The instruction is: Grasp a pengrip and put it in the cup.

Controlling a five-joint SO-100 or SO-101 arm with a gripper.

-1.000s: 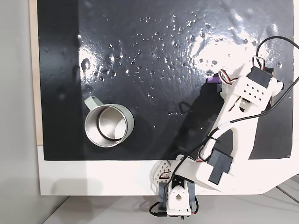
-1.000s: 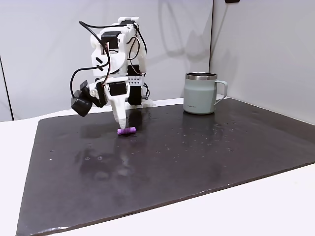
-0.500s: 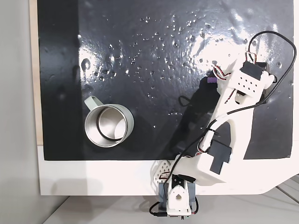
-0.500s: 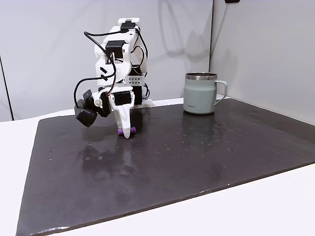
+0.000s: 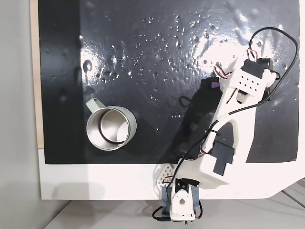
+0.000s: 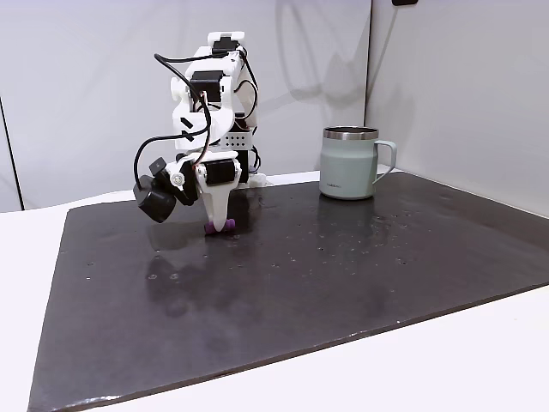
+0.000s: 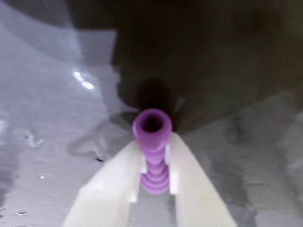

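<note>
- A fixed view from above: the cup (image 5: pixel 111 128) stands empty on the dark surface (image 5: pixel 143 57), well apart from the arm; a purple bit of the pengrip (image 5: pixel 215 86) peeks out beside the wrist.
- A fixed view from the side: the claw (image 6: pixel 220 227) is down at the surface, the pengrip (image 6: pixel 212 229) at its tips; lift and carry remain.
- Wrist view: the claw (image 7: pixel 155 166) is nearly closed, its fingers (image 7: pixel 118 182) pinching the pengrip (image 7: pixel 152 142) from both sides.

- The white arm reaches down, gripper (image 6: pixel 220 227) tip at the mat near its back-left part (side fixed view).
- Jaws pinch the pengrip (image 7: pixel 152 142).
</note>
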